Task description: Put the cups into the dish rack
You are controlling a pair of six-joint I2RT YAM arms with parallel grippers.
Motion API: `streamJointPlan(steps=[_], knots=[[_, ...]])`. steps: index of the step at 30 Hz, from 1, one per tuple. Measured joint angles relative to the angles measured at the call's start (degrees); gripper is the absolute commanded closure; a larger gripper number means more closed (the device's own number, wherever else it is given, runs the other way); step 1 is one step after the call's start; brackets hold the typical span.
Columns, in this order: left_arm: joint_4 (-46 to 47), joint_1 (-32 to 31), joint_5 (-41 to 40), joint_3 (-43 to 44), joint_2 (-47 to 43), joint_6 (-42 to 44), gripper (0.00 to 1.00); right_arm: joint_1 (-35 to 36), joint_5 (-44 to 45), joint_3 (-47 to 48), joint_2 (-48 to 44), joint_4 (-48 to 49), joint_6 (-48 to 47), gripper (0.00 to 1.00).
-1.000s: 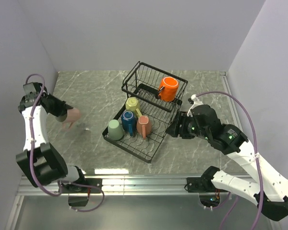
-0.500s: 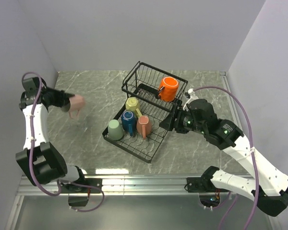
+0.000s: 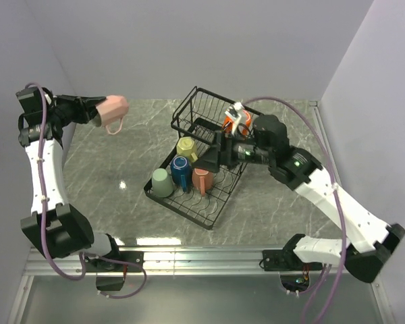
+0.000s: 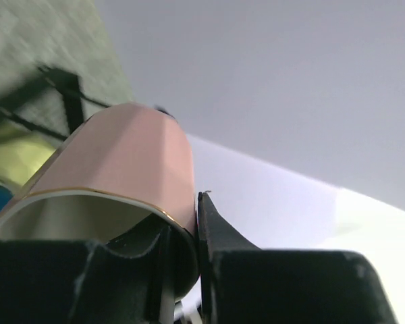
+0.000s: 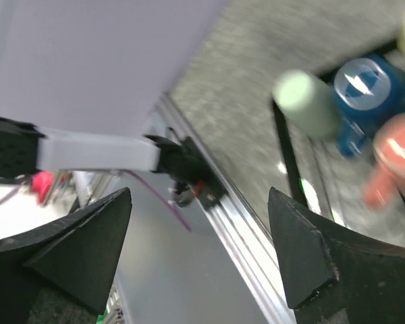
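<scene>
Left arm (image 3: 42,162) was up high, and its jaws were clamped on the wall of the pink cup (image 3: 113,107). The wrist view showed one finger (image 4: 214,233) outside the rim and the other inside. The cup lay on its side in the air over the far-left corner of the worktop (image 3: 115,169), mouth toward the arm and handle hanging down, well apart from everything else.

The rack (image 3: 186,204) sat mid-worktop, slanting toward the far edge. Four cups were packed close in its tray end: green cup (image 3: 162,183) at the near left, blue cup (image 3: 181,170) just beside it, salmon cup (image 3: 202,179) to the right of the blue, and yellow cup (image 3: 187,146) behind them. The orange cup (image 3: 235,123) was up in the raised basket at the far end, partly hidden by the right arm (image 3: 304,175).

That arm reached in over the rack from the right. Its jaws stood wide apart with nothing between them, hanging just behind the salmon cup. Its wrist view was blurred, but the green, blue and salmon cups showed beyond the fingertips.
</scene>
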Motion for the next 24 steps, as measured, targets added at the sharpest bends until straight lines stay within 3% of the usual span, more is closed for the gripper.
streamJointPlan(steps=[6,12,18,24], knots=[[9.90,-0.15,11.26,-8.28,-8.72,-14.51,1.00,0.37,-8.70,8.79,12.52,10.69,0.04,0.08],[19.65,-0.28,18.80,-10.54,-14.75,-26.58,1.00,1.90,-10.36,15.32,21.94,17.09,2.25,0.07],[19.71,-0.28,23.89,-9.27,-18.58,-30.25,1.00,6.91,-8.46,22.34,28.22,18.67,3.04,0.07],[20.46,-0.31,27.76,-13.86,-24.98,-31.30,1.00,11.54,-5.18,25.92,29.46,19.39,3.04,0.07]])
